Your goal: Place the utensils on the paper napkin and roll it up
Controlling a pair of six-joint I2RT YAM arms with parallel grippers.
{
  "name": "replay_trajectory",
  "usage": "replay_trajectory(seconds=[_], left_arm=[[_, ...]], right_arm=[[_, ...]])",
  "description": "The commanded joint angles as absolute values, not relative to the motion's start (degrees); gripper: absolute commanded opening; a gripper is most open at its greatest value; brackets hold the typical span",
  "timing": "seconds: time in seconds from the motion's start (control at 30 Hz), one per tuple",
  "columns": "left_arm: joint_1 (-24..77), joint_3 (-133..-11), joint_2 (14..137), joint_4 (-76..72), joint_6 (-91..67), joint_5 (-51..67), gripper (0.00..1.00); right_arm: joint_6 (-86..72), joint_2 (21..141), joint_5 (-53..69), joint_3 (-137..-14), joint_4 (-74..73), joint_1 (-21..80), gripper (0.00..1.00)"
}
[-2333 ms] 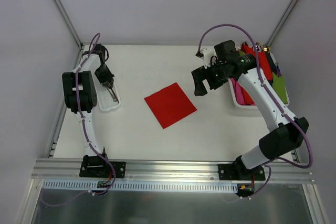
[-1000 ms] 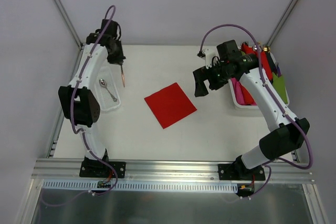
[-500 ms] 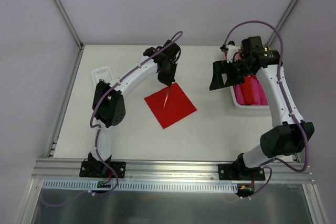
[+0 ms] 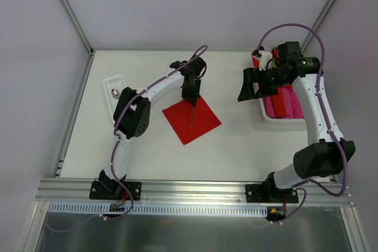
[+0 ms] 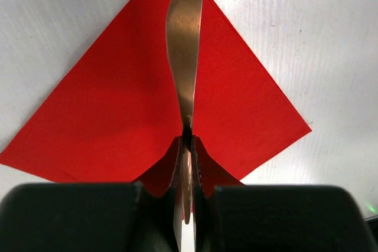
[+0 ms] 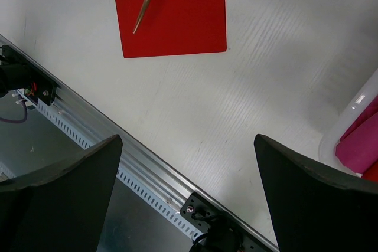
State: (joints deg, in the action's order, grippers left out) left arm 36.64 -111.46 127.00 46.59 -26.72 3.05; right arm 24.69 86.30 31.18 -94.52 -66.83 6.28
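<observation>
Knife (image 5: pixel 183 39) over red paper napkin (image 5: pixel 106 116)

The left pincer (image 5: pixel 187 149) holds the knife tight by its handle. The blade points out over the napkin on the table (image 5: pixel 331 39). The right pincer (image 4: pixel 249 85) is wide and holds nothing.

So the red paper napkin (image 4: pixel 204 121) is lying flat around the middle of the table (image 4: pixel 248 146), turned like a diamond. A slim metal knife (image 5: pixel 183 57) is hanging over it, the left gripper (image 5: pixel 186 146) pinching its handle end. A spoon (image 4: pixel 115 92) is sitting in a white tray (image 4: pixel 112 79) near the left edge.
</observation>
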Motion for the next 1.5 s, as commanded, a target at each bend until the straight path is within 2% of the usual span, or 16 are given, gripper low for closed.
replay_trajectory(seconds=[0.0,1.47], left_arm=[[36.47,-111.53,128.76,46.05,-28.39,4.92,0.00],[34.37,-114.26,133.77,46.76,-21.89,6.33,0.00]], right_arm=[[24.87,84.55,32.87,-95.10,-68.29,5.89,0.99],[25.14,86.22,33.75,-93.96,-68.20,5.98,0.99]])
